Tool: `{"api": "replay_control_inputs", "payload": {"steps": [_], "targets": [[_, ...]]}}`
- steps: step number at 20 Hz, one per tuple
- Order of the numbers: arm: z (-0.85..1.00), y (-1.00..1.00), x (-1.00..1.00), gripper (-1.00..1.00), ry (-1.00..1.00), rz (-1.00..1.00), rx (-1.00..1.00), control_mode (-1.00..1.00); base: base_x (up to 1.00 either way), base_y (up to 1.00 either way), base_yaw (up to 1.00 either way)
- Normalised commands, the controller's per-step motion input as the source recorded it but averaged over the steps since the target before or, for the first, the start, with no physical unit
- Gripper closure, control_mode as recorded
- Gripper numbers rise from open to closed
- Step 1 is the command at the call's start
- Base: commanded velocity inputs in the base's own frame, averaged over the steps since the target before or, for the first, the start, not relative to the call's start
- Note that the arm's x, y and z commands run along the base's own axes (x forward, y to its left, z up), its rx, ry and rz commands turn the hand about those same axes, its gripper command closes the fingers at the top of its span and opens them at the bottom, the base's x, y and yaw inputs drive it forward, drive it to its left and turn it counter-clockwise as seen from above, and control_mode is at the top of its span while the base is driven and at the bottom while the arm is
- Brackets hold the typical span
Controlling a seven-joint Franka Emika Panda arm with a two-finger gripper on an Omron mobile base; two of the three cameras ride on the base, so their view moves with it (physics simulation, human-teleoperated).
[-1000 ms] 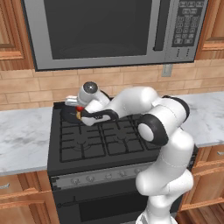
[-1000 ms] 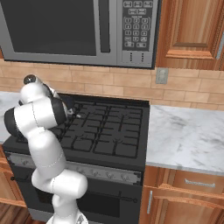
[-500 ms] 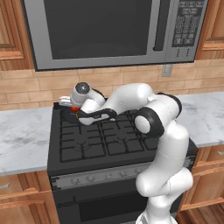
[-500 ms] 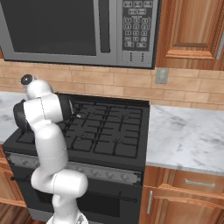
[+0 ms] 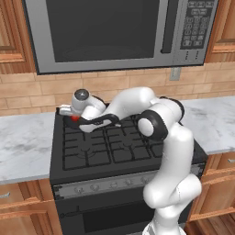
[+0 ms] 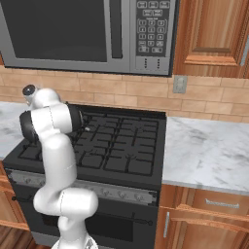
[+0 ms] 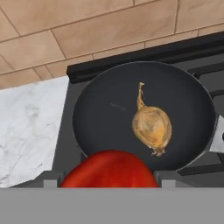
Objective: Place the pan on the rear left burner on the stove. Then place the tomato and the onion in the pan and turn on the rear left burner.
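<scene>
Here we see the stove (image 5: 114, 151), black with cast-iron grates, set between marble counters (image 5: 25, 147) under the grey microwave (image 5: 114, 32). Our arm (image 5: 137, 103) reaches across to the stove's rear left corner. There the pan (image 7: 109, 113) sits on the rear left burner (image 5: 73, 126), close to the brick backsplash (image 7: 87, 30), its round black bowl plain in the hand view. Inside the pan lies the onion (image 7: 152, 126), right of center in that view, its thin tip pointing toward the wall. The tomato (image 7: 109, 169) is between the fingers (image 7: 50, 178) of our gripper (image 5: 72, 118), which pinch it from both sides, jaws set wide around it. It hangs over the pan's near rim. In the left base view a spot of its red shows beneath the hand.
</scene>
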Motion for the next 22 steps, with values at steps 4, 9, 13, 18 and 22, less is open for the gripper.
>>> {"api": "replay_control_inputs", "payload": {"steps": [4,9,13,18,22], "targets": [[-0.14,0.0,0.09,1.0,0.08,0.0,0.0,-1.0,0.0,0.0,0.0],[-0.09,0.0,0.2,1.0,0.07,0.0,0.0,-1.0,0.0,0.0,0.0],[-0.14,0.0,0.25,1.0,0.08,-0.01,0.0,-1.0,0.0,0.0,0.0],[-0.16,0.0,0.28,1.0,0.06,-0.01,0.0,-1.0,0.0,0.0,0.0],[-0.13,0.01,0.21,1.0,0.04,0.0,0.0,-1.0,0.0,0.0,0.0]]}}
